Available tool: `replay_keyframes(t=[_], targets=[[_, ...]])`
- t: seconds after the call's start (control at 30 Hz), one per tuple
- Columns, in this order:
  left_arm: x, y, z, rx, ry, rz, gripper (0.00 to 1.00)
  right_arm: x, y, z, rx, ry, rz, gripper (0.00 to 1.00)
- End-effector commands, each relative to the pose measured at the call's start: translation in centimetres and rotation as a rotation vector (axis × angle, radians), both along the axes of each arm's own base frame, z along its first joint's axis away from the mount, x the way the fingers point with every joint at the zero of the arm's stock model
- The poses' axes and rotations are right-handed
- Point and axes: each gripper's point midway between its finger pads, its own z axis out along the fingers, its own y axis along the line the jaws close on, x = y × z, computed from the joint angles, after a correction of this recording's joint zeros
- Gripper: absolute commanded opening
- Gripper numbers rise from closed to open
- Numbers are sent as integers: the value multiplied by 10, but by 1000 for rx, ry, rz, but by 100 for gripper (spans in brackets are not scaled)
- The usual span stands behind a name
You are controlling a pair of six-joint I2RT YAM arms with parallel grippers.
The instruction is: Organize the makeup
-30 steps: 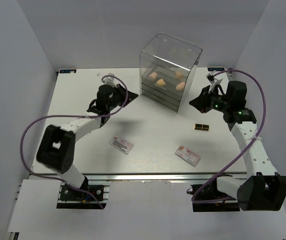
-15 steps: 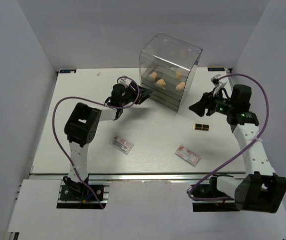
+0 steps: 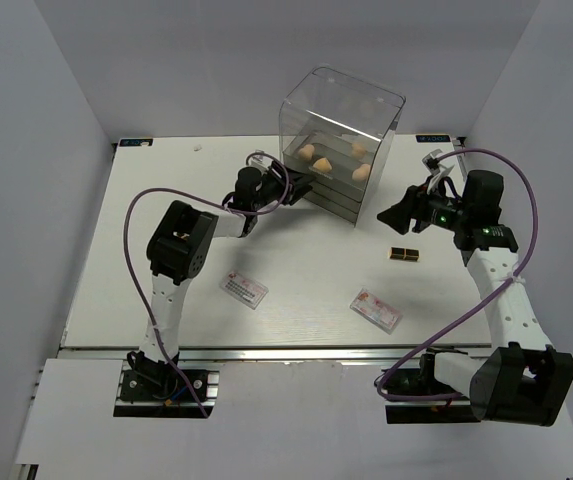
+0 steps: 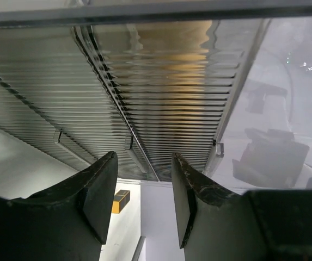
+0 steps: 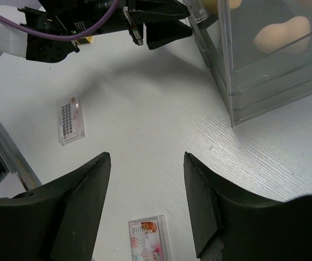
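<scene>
Several peach sponges [image 3: 321, 167] lie inside the clear drawer box [image 3: 341, 115]; the right wrist view shows one [image 5: 282, 33] behind its wall. Two dark-brown-and-gold tubes [image 3: 403, 254] lie side by side on the table, right of the middle. One white-pink packet [image 3: 243, 289] lies at front left and another [image 3: 377, 310] at front right. My left gripper [image 3: 304, 185] is open, its fingertips at the box's ribbed drawer fronts [image 4: 161, 81], with nothing between them. My right gripper [image 3: 386, 214] hovers open and empty right of the box, above the table, with a packet [image 5: 148, 242] below it.
The drawer box stands at the back centre of the white table [image 3: 166, 220]. The white enclosure walls rise on the left, right and back. A purple cable [image 3: 136, 250] loops from the left arm over the table.
My left arm has swung right, from the table's left part up to the drawer box, and its jaws have opened. My right gripper has opened too and shifted slightly.
</scene>
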Motion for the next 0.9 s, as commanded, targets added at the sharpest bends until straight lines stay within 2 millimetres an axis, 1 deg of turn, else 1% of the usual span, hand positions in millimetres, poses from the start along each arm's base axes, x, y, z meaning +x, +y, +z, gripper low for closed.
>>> replay_keyframes(t=[0.0, 0.2, 0.3, 0.33, 0.37, 0.63, 0.77, 0.87], targets=[[4, -7, 23, -34, -47, -3, 52, 4, 0, 14, 16, -51, 12, 62], [9, -6, 18, -57, -38, 28, 46, 6, 0, 17, 24, -50, 14, 62], [11, -5, 16, -70, -41, 49, 39, 7, 0, 18, 26, -52, 13, 62], [11, -5, 18, -78, -51, 51, 36, 7, 0, 18, 26, -52, 13, 62], [12, -5, 15, -83, -42, 54, 35, 6, 0, 18, 27, -51, 16, 62], [16, -4, 6, -81, -25, 77, 35, 6, -1, 19, 29, -54, 14, 62], [17, -4, 6, -86, -26, 88, 34, 6, 0, 19, 30, -54, 17, 62], [18, -3, 6, -92, -34, 96, 30, 6, 0, 20, 32, -53, 18, 62]])
